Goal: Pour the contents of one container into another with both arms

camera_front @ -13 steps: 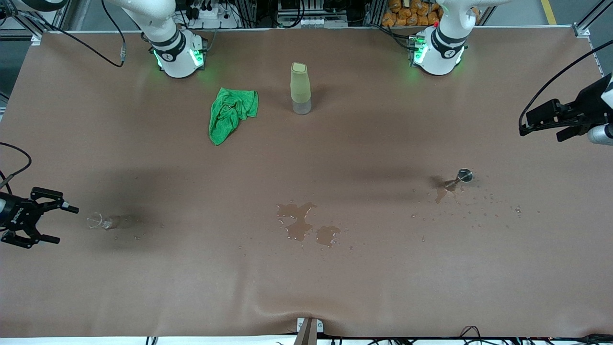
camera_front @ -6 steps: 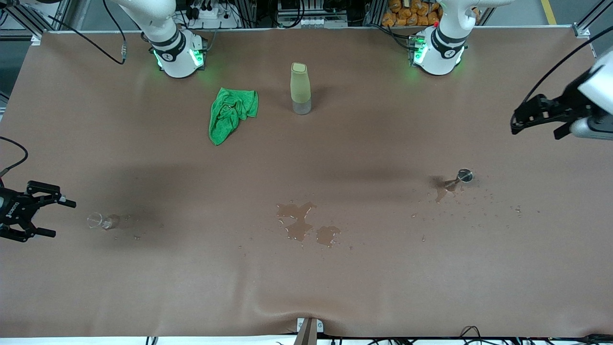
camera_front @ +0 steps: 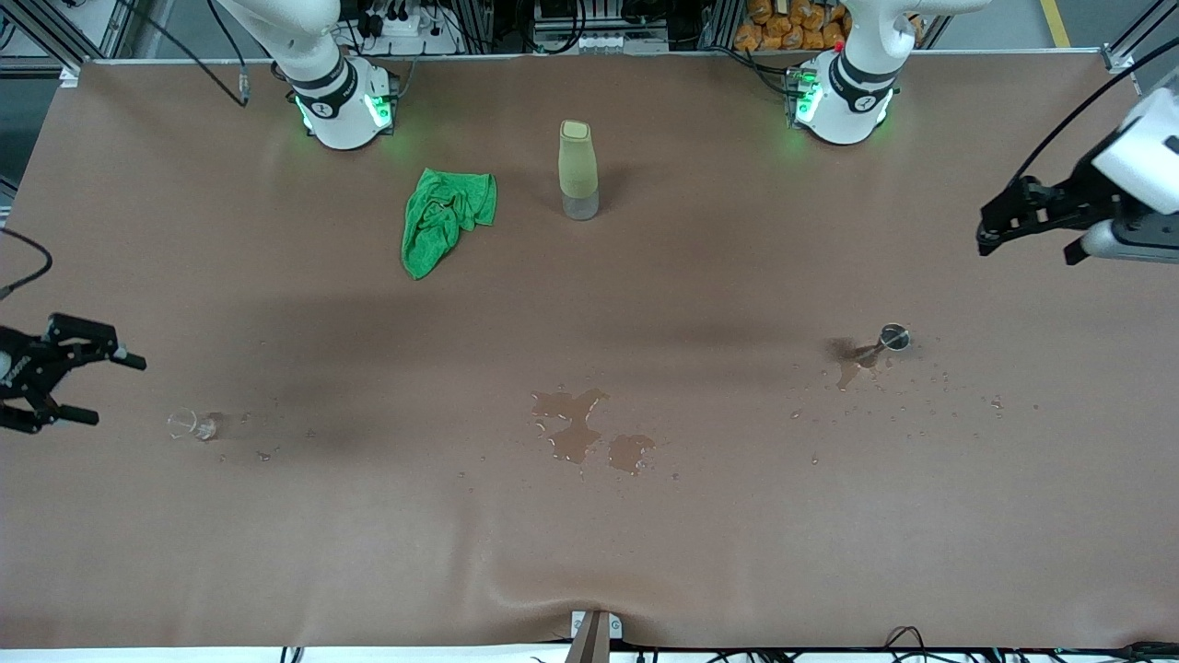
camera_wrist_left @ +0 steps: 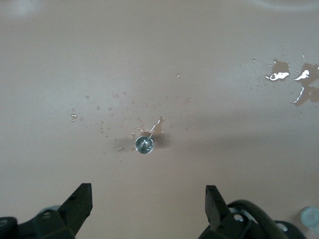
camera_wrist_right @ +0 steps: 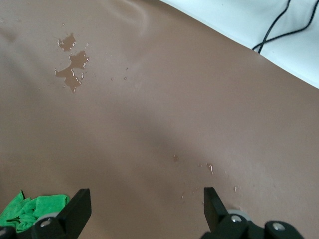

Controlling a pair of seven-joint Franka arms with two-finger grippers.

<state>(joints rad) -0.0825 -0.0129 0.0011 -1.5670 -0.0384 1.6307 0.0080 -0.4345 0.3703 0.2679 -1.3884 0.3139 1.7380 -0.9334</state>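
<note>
The brown table [camera_front: 589,552] carries the same things as one second ago; only both arms have moved. The left arm [camera_front: 1138,170], cut off by the frame edge, has risen and now hangs over the table's edge at its own end, higher in the front view than before. The left gripper [camera_front: 999,226] has its fingers spread wide and holds nothing. The right gripper [camera_front: 78,387], at the right arm's end, has drawn back toward the frame edge and lifted away from the glass cup; its fingers are also wide apart and empty. Most of the right arm is out of the frame.

The green cloth [camera_front: 442,219] lies crumpled near the right arm's base. The tall pale-green bottle [camera_front: 577,170] stands upright beside it, between the two bases. A puddle [camera_front: 580,433] lies in the middle of the table, nearer to the camera. The small clear glass cup [camera_front: 192,424] stands near the right gripper, hard to make out against the brown. The small metal cup [camera_front: 892,337] stands among droplets at the left arm's end; what it contains I cannot tell.
</note>
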